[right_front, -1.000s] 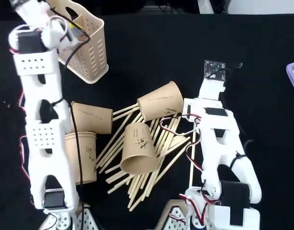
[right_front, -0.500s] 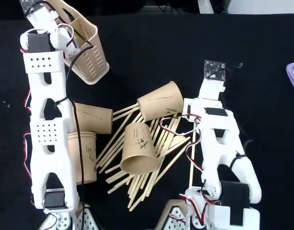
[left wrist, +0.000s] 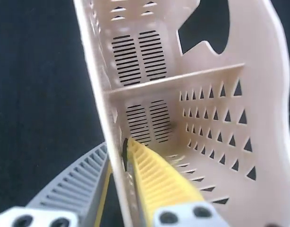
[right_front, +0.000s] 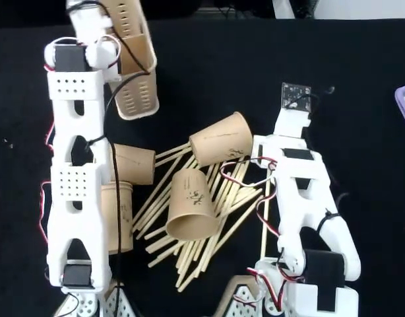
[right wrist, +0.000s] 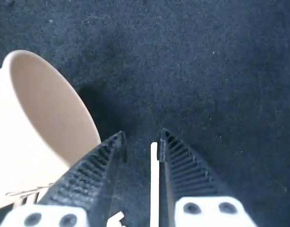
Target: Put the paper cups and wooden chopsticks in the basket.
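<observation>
Four brown paper cups [right_front: 222,139] are seen lying on their sides on a black, felt-like tabletop [right_front: 209,59], mixed with a loose fan of pale wooden chopsticks [right_front: 202,211]. The basket [right_front: 140,99], made of cream plastic with slotted walls and a divider inside, is held tilted at the far left of the tabletop, beyond the cups and apart from them. One of its walls is clamped by the left end effector [left wrist: 115,152], with a yellow ribbed finger [left wrist: 149,175] inside the basket and a grey one outside. The right end effector [right wrist: 142,139] is set low over the cloth, just beside the open mouth of one cup [right wrist: 36,123]. Its black toothed jaws are parted only slightly, and a single chopstick [right wrist: 154,184] is seen in the gap, not visibly pinched.
</observation>
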